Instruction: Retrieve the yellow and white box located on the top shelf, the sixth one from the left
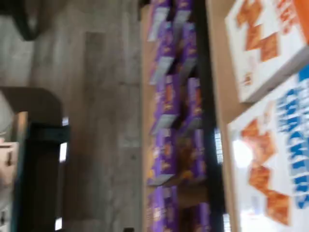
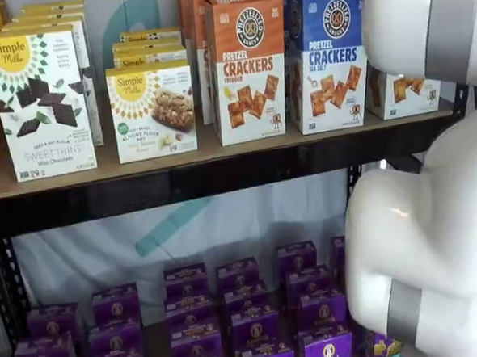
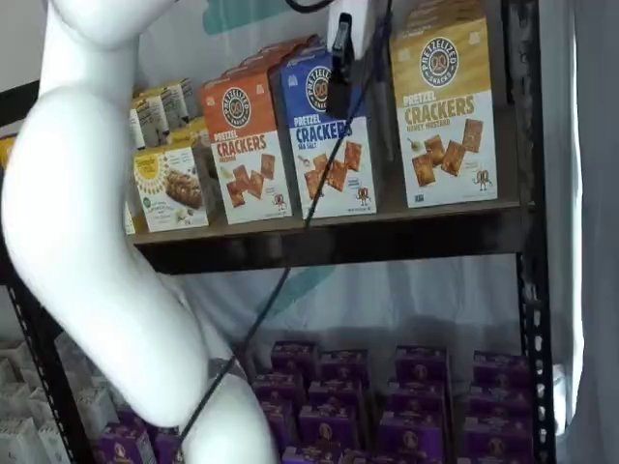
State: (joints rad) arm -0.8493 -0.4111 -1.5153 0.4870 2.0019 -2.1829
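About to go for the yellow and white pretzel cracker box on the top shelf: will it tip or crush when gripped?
The yellow and white box is tall and upright on the top shelf, so a high push would probably tip it backward. It looks like thin carton, likely light and dentable. No neighbour on its right to steady it.

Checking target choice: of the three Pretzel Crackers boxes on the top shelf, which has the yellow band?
The yellow and white box, at the shelf's right end beside the blue box; the orange box stands left of the blue one.
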